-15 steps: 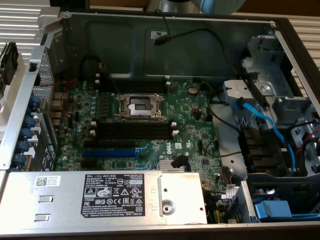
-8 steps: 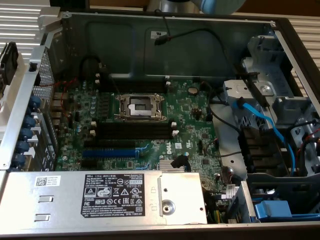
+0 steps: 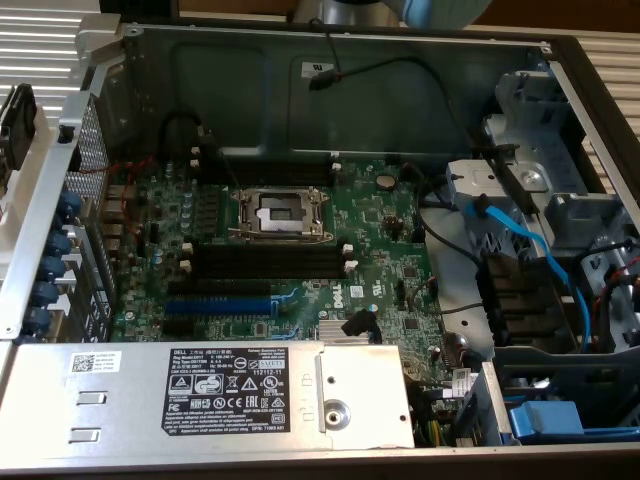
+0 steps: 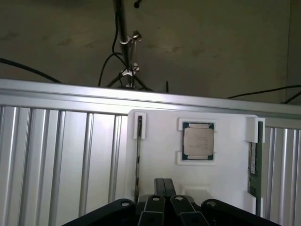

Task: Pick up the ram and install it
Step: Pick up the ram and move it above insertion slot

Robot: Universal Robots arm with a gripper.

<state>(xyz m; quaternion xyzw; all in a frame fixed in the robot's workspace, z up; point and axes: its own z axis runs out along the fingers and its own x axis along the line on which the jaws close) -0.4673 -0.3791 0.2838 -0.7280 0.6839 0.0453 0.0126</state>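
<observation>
In the wrist view my gripper (image 4: 164, 181) is shut, its two dark fingers pressed together with nothing between them. It hovers over a white holder tray (image 4: 225, 141) lying on a ribbed metal surface. The ram (image 4: 253, 167), a dark-green stick, stands on edge in the tray's slot on one side of the gripper. A second thin stick (image 4: 138, 160) stands on edge in the opposite slot, closer to the fingers. In the exterior view the black memory slots (image 3: 265, 262) with white end clips lie on the green motherboard (image 3: 380, 215), below the CPU socket (image 3: 278, 212).
A CPU chip (image 4: 198, 142) lies in the tray's middle pocket. The open case holds a blue slot (image 3: 218, 304), a power supply (image 3: 200, 390) in front, drive cages and blue cables (image 3: 520, 235) at the exterior view's right. Part of the arm (image 3: 400, 8) shows above the case.
</observation>
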